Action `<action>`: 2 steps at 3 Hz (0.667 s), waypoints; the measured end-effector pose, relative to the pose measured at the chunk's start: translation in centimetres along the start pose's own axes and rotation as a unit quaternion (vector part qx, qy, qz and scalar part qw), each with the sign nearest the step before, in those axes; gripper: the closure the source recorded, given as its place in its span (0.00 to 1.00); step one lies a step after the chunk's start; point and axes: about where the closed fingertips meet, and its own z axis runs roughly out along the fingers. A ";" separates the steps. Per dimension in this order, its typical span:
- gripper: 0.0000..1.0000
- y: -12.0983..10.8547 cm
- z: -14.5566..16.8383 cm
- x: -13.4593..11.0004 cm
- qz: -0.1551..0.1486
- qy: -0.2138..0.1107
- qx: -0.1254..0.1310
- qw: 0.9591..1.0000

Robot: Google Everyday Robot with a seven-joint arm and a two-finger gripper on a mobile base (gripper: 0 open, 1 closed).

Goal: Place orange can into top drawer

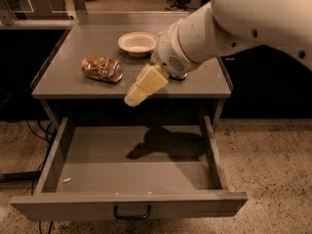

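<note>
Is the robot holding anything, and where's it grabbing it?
Nothing. The gripper hangs at the table's front edge; the orange can lies apart on top.

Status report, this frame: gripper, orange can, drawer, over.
Gripper over table's front edge, right of orange can, apart. Can on its side on tabletop. Top drawer open, nothing blocking.

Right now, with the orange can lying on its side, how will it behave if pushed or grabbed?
The orange can lies on its side, so a nudge would probably roll it, perhaps unevenly given the dents. Its dented wall suggests thin metal, likely light and easily crushed. The gripper hangs at the front edge of the table, apart from the can.
</note>
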 end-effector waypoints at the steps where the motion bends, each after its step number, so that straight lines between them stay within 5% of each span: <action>1: 0.00 -0.3 3.2 0.9 -0.001 0.001 -0.011 1.000; 2: 0.00 -3.5 8.3 0.2 -0.007 -0.016 0.004 1.000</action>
